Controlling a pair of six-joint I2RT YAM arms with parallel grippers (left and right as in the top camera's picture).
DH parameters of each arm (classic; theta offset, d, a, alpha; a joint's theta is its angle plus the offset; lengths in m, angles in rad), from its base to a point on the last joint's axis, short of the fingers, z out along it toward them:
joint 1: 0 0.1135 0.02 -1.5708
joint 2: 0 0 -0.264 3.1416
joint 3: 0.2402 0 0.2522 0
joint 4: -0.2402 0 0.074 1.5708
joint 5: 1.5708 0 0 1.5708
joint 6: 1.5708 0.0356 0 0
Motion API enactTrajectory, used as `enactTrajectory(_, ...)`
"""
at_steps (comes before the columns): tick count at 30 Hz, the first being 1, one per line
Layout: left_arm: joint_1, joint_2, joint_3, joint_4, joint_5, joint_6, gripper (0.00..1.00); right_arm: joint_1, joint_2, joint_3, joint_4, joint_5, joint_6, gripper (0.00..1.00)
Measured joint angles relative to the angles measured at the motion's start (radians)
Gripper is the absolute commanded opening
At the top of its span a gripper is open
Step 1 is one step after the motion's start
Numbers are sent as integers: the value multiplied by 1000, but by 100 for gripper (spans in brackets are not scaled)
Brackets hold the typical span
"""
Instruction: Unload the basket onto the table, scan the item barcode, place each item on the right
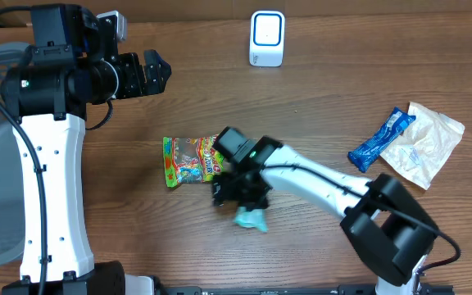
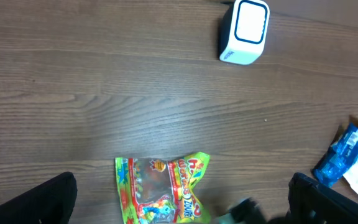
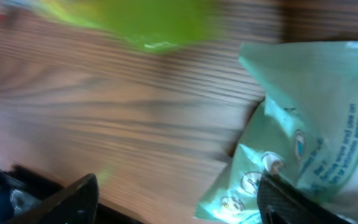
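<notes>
Mint-green foil wipe packet (image 1: 252,219) lay just beside the multicoloured plastic candy bag (image 1: 188,161), on its robot side, beneath the right gripper (image 1: 238,195), the nearer one. Its jaws stood wide, packet against one finger, apparently ungripped; long axis indiscernible. Left gripper (image 1: 156,72) hung beyond the bag, fully open, empty

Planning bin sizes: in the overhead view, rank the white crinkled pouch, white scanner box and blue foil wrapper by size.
1. White crinkled pouch
2. White scanner box and blue foil wrapper: look alike, unranked.

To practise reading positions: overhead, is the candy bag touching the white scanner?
No; bare table separates the candy bag from the scanner.
</notes>
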Motion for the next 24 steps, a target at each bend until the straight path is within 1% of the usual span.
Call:
enactTrajectory(1,0,0,0,0,0,0,100,-24,0,7,-49,3,-51,87)
enactTrajectory(2,0,0,0,0,0,0,100,-66,0,13,-97,9,-133,90)
enactTrajectory(4,0,0,0,0,0,0,100,-135,0,20,-114,32,-270,93)
enactTrajectory(6,0,0,0,0,0,0,100,-200,1,47,-140,54,-369,93)
enactTrajectory(8,0,0,0,0,0,0,100,-251,1,90,-184,57,-418,93)
enactTrajectory(12,0,0,0,0,0,0,100,-345,-10,154,-297,58,-407,93)
enactTrajectory(14,0,0,0,0,0,0,100,-388,-21,153,-367,62,-396,89)
enactTrajectory(15,0,0,0,0,0,0,100,-400,-24,149,-386,70,-393,82)
enactTrajectory(16,0,0,0,0,0,0,99,-410,-28,134,-404,80,-389,66)
enactTrajectory(17,0,0,0,0,0,0,100,-411,-30,105,-409,86,-393,39)
enactTrajectory(18,0,0,0,0,0,0,100,-410,-32,76,-409,89,-389,23)
enactTrajectory(19,0,0,0,0,0,0,100,-409,-32,40,-406,93,-393,13)
enactTrajectory(21,0,0,0,1,0,0,100,-406,-32,-23,-404,104,-392,4)
enactTrajectory(24,0,0,0,0,0,0,100,-406,-32,-92,-401,137,-391,4)
